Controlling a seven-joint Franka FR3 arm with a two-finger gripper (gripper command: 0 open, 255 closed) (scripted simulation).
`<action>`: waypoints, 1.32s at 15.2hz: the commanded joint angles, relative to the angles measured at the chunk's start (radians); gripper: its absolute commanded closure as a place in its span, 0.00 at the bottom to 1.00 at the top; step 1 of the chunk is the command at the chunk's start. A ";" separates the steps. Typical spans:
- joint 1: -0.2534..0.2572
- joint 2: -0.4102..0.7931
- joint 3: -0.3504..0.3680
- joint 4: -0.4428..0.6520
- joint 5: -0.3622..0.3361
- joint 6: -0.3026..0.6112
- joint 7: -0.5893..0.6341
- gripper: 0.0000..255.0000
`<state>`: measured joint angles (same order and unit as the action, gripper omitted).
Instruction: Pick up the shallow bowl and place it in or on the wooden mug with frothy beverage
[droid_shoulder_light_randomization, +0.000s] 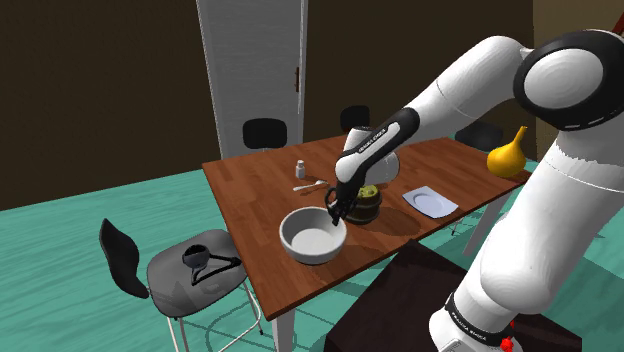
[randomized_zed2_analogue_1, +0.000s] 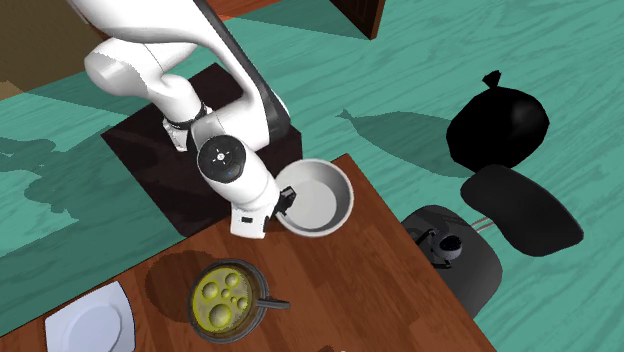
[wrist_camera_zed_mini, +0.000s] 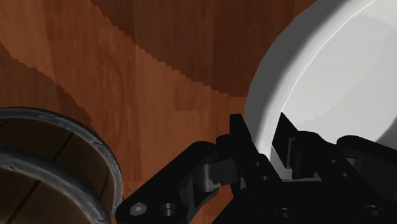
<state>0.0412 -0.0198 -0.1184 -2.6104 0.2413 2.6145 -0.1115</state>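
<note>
- The brown wooden table (droid_shoulder_light_randomization: 255, 185) carries the things, and a grey chair (droid_shoulder_light_randomization: 195, 268) stands beside it.
- The white shallow bowl (droid_shoulder_light_randomization: 312, 238) is at the table's edge nearest the stand.
- The wooden mug (droid_shoulder_light_randomization: 366, 203), topped with yellow-green froth, stands just beside the bowl.
- The black hand (droid_shoulder_light_randomization: 337, 213) is clamped on the bowl's rim, with one finger inside the wall and one outside.

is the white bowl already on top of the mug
No, the white bowl is beside the mug near the table edge, and the mug's frothy yellow-green top is uncovered.
</note>
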 joint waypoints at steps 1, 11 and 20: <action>-0.002 -0.030 -0.001 0.002 -0.019 -0.029 0.018 1.00; -0.016 -0.154 0.002 0.033 -0.082 -0.180 0.076 1.00; -0.026 -0.243 0.008 0.083 -0.115 -0.316 0.110 1.00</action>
<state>0.0173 -0.2512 -0.1104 -2.5329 0.1301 2.3138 -0.0036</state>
